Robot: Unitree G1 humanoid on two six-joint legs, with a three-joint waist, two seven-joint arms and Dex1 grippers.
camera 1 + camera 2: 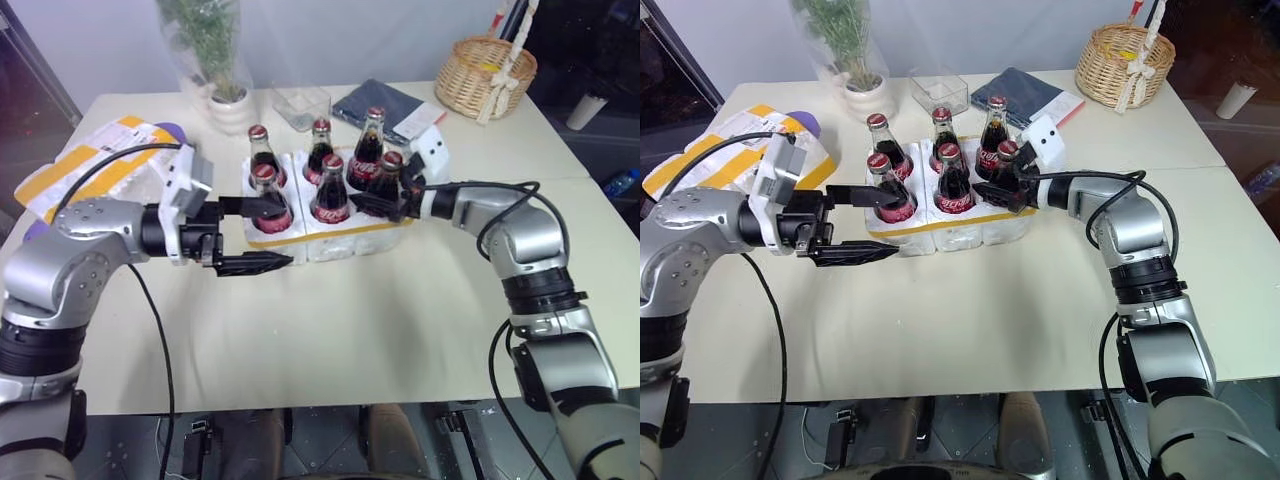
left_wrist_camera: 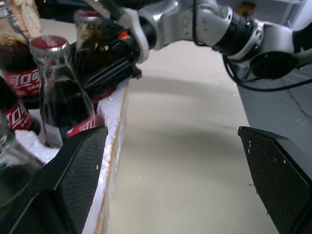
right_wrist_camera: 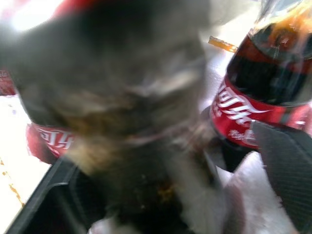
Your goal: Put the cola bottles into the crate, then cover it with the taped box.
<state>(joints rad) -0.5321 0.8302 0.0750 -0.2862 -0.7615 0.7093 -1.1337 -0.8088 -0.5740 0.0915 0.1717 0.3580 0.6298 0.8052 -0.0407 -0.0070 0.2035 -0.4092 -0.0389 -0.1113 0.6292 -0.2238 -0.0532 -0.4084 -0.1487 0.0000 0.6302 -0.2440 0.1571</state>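
Note:
Six cola bottles stand in the wells of the white crate [image 1: 345,243] in the middle of the table, among them the front left bottle [image 1: 268,195] and the front right bottle [image 1: 390,165]. My right gripper [image 1: 383,202] reaches in from the right, its fingers spread on either side of the front right bottle's body [image 3: 122,97]. My left gripper [image 1: 287,233] hangs open at the crate's front left corner with nothing between its fingers [image 2: 83,170]. The taped box [image 1: 90,165] lies at the far left of the table.
A wicker basket [image 1: 487,75] stands at the back right, a potted plant [image 1: 225,100] and a clear plastic tub [image 1: 300,105] behind the crate, and a dark blue flat item [image 1: 385,105] beside them. Bare tabletop [image 1: 340,330] stretches in front of the crate.

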